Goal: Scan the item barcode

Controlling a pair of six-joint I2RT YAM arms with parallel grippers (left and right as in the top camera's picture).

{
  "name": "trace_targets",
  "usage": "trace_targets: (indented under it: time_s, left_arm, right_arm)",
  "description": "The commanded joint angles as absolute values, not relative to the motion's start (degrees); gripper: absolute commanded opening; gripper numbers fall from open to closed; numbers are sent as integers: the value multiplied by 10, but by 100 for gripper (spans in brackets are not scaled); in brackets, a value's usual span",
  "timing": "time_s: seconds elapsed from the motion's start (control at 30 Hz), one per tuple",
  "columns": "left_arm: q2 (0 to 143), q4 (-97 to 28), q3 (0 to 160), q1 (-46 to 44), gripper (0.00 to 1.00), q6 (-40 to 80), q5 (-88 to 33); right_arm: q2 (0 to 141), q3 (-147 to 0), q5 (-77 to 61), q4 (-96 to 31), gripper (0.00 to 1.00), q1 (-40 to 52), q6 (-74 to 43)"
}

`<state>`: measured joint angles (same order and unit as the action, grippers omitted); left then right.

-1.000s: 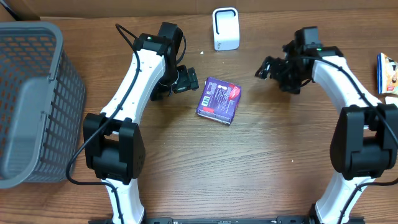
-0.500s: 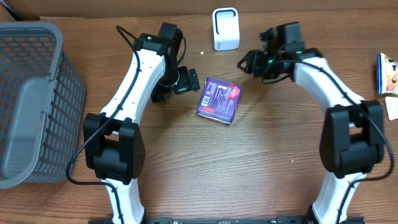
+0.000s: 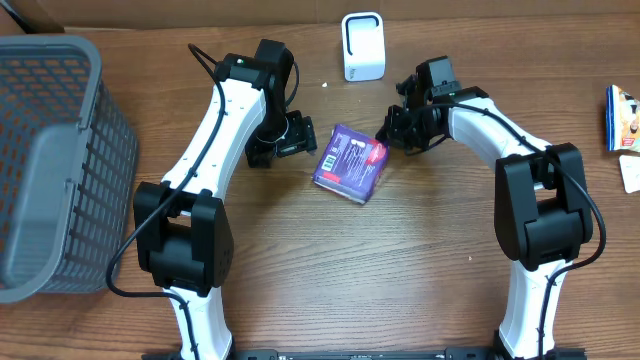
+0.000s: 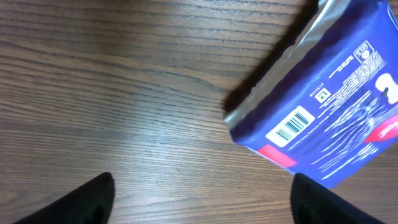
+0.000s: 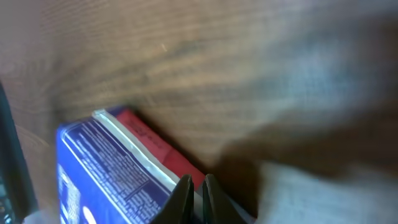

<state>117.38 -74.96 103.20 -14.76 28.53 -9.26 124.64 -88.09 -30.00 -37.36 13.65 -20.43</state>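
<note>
The item is a blue-purple packet [image 3: 349, 162] with a red end, lying flat at the table's middle. In the left wrist view the packet [image 4: 336, 99] fills the upper right, its white barcode [image 4: 289, 126] facing up. My left gripper [image 3: 300, 133] sits just left of the packet, open, with bare wood between its fingers [image 4: 87, 199]. My right gripper [image 3: 386, 138] is at the packet's upper right corner. In the right wrist view it [image 5: 196, 193] is shut, its tips resting against the red edge of the packet [image 5: 106, 168]. The white scanner [image 3: 363, 46] stands at the back.
A grey mesh basket [image 3: 50, 160] fills the left side. A snack pack [image 3: 622, 118] and a white scrap [image 3: 631, 172] lie at the right edge. Open wood lies in front of the packet.
My right arm swung left from the right side to the packet's corner and its jaws closed. The packet shifted slightly left. The left gripper narrowed a little and stayed in place.
</note>
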Motion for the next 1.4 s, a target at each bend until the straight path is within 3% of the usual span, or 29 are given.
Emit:
trace_targets:
  time_s: [0.0, 0.33, 0.4, 0.5, 0.67, 0.8, 0.93, 1.1, 1.2, 1.37]
  left_arm:
    - [1176, -750, 1028, -152, 76, 281, -86]
    - [1178, -748, 1027, -155, 74, 283, -70]
    - [1178, -748, 1025, -155, 79, 283, -70]
    - [1178, -747, 1016, -155, 84, 283, -70]
    - [1178, -728, 984, -154, 92, 283, -70]
    - [1178, -702, 953, -154, 91, 290, -71]
    - [1178, -698, 932, -155, 79, 296, -75]
    - [1178, -699, 909, -155, 44, 296, -95]
    - [1178, -688, 887, -155, 39, 296, -99]
    - [1178, -656, 854, -155, 19, 301, -107]
  right_arm:
    - [1248, -892, -335, -408, 9, 140, -211]
    - [1241, -894, -484, -488, 15, 141, -163]
    - [1237, -903, -485, -502, 22, 135, -145]
    - [1235, -925, -464, -530, 40, 123, -127]
    - [1235, -930, -455, -547, 48, 112, -77]
    - [1235, -928, -455, -566, 58, 128, -15]
    - [1236, -914, -432, -541, 66, 155, -19]
    - [1236, -899, -366, -500, 66, 175, -85]
    - [1236, -899, -329, -496, 65, 175, -119]
    - [1236, -899, -330, -498, 65, 170, -120]
